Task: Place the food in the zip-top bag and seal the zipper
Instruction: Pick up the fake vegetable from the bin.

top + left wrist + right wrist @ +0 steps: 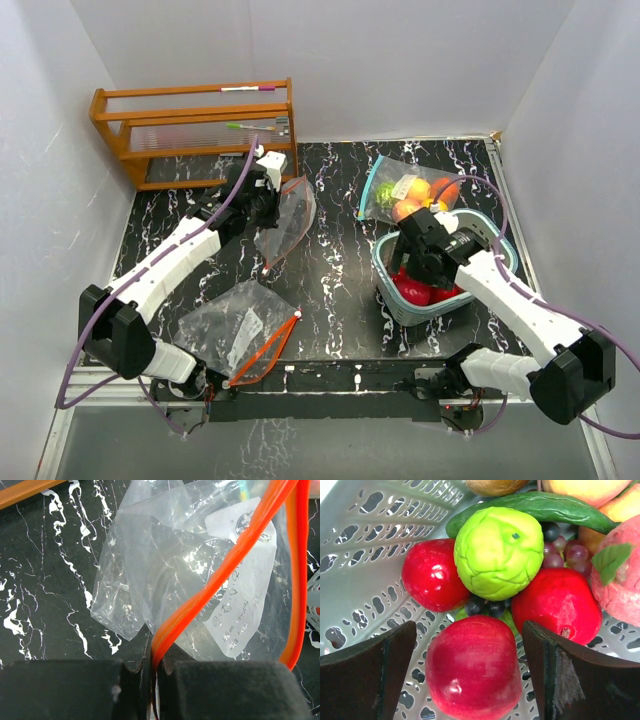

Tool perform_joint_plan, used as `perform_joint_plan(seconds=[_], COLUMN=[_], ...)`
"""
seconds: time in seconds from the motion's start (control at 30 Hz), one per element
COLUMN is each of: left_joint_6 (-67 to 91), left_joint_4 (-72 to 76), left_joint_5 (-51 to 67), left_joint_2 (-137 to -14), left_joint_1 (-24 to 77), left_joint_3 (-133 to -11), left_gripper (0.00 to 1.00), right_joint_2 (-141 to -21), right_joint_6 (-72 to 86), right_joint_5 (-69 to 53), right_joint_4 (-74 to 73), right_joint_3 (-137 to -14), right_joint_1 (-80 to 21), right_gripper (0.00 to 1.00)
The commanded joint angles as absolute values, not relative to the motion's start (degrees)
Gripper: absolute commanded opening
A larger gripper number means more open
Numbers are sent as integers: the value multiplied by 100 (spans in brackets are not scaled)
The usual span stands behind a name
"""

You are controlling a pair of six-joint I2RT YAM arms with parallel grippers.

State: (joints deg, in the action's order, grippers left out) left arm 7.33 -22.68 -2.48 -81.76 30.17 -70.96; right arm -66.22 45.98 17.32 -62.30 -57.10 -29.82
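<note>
Right end effector hangs open in the teal slatted plastic basket, jaws either side of a glossy red toy apple at lower middle of frame. Light, hard, probably slippery, so grip its widest part. Left end effector pinches the orange zipper of a limp clear bag.

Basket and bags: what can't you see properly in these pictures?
- Top external: the right arm covers most of the fruit in the basket.
- Right wrist: the peach fruit is cut off by the top edge.
- Left wrist: the orange zipper runs off the top edge, so its far end is unseen.
</note>
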Motion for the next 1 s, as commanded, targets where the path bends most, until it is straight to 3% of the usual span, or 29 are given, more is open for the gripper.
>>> perform_joint_plan(seconds=[0.0, 0.2, 0.37, 0.5, 0.97], left_joint_6=[782, 743, 739, 729, 834], left_joint_4=[-2200, -2242, -2190, -2189, -2206], left_joint_5=[-144, -212, -259, -309, -123], left_joint_2=[-7953, -7969, -8077, -8154, -8453], left_joint_1=[3048, 3047, 3049, 3048, 3051], left_joint_3=[-7013, -7056, -7095, -7145, -7400], left_gripper=[0, 0, 0, 0, 0], right_joint_2=[-6704, -6296, -5903, -5985, -5706], right_joint_6=[4458, 4437, 4097, 3889, 3714], right_joint_5=[1133, 473, 490, 820, 1827], right_joint_4=[-6241, -5893, -5202, -5005, -5802], right_joint_3=[-5126, -4976, -5189, -5696, -6564], right_joint_1=[-2984, -3001, -3005, -3006, -3006], right_gripper=[82, 34, 13, 8, 8])
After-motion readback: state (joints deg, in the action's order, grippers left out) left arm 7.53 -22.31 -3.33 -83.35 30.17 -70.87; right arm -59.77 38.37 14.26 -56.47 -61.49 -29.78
